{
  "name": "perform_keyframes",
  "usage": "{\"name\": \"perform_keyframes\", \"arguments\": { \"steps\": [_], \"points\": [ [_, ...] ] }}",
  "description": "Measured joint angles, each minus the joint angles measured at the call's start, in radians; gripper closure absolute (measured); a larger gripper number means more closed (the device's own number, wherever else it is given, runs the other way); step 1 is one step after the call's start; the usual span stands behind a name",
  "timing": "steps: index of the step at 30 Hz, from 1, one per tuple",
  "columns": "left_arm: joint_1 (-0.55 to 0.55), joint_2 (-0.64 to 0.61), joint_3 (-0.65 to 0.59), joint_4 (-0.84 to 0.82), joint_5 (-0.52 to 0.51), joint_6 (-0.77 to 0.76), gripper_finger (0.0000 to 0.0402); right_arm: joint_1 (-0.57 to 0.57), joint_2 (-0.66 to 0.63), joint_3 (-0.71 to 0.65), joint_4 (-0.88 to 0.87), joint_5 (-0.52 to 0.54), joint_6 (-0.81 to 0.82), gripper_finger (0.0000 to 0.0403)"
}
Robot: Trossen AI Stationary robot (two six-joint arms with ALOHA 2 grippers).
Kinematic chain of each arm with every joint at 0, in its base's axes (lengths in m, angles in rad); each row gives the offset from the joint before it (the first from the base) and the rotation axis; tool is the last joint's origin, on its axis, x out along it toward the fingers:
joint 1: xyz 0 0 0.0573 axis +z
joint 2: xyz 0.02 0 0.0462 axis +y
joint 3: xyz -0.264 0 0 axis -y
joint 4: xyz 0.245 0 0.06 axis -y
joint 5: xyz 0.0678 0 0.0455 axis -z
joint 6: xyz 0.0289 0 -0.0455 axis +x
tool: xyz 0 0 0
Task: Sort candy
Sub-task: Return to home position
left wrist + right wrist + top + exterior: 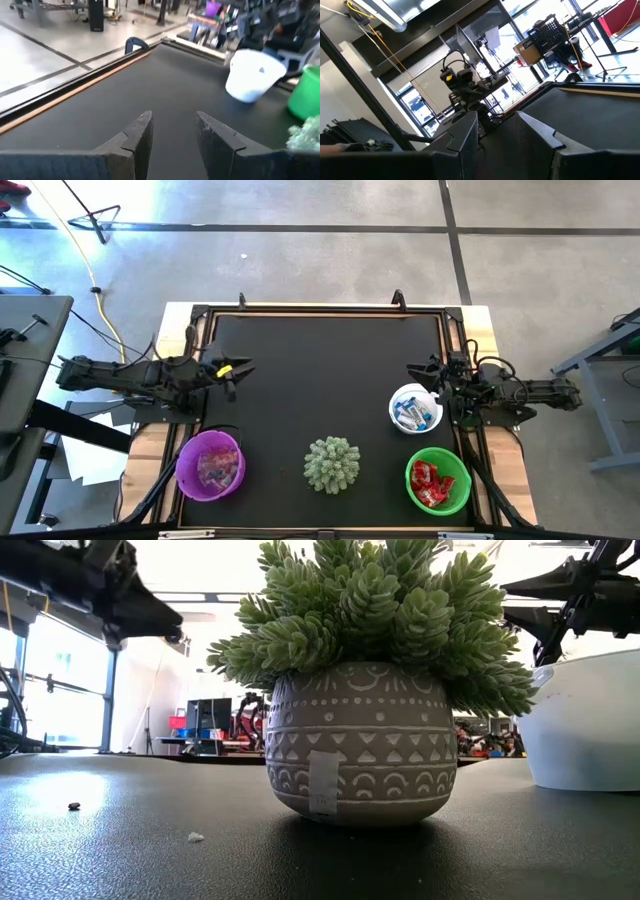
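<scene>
Only overhead shows blue-and-white wrapped candies (413, 414) inside the white plastic bowl (392, 406), just beside the spread right gripper (415, 370); left gripper (238, 369) spread too.

Two dark, slender, jointed arms: left arm (120, 376) at the high view's left edge, right arm (525, 392) at its right edge. Black cable (490, 364) looping over the right arm's wrist. Small yellow patch (225, 369) just behind the left gripper (238, 377); right gripper (420, 377) black throughout. In the left wrist view, matte black fingers (140, 140), angular and flat-faced, narrowing to blunt tips.
</scene>
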Motion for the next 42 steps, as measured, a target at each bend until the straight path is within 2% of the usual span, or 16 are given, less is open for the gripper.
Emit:
{"name": "perform_keyframes", "arguments": {
  "steps": [4, 7, 12, 21, 34, 39, 42],
  "points": [
    [0.000, -0.091, -0.039, 0.003, 0.001, -0.010, 0.0271, 0.000, 0.000, 0.000, 0.000, 0.000, 0.000, 0.0277],
    [0.000, -0.142, -0.081, 0.007, 0.001, 0.048, 0.0271, 0.000, 0.000, 0.000, 0.000, 0.000, 0.000, 0.0277],
    [0.000, -0.230, -0.176, 0.103, 0.000, 0.084, 0.0271, 0.000, 0.000, 0.000, 0.000, 0.000, 0.000, 0.0277],
    [-0.001, -0.327, -0.251, 0.108, -0.005, 0.085, 0.0271, 0.000, 0.000, 0.000, 0.000, 0.000, 0.000, 0.0277],
    [-0.001, -0.385, -0.269, 0.136, -0.005, 0.071, 0.0271, 0.000, 0.000, 0.000, 0.000, 0.000, 0.000, 0.0277],
    [-0.001, -0.385, -0.313, 0.269, 0.021, 0.059, 0.0271, 0.000, 0.000, 0.000, 0.000, 0.000, 0.000, 0.0277],
    [-0.001, -0.385, -0.314, 0.272, 0.050, 0.059, 0.0271, 0.000, 0.000, 0.000, 0.000, 0.000, 0.000, 0.0277]
  ]
}}
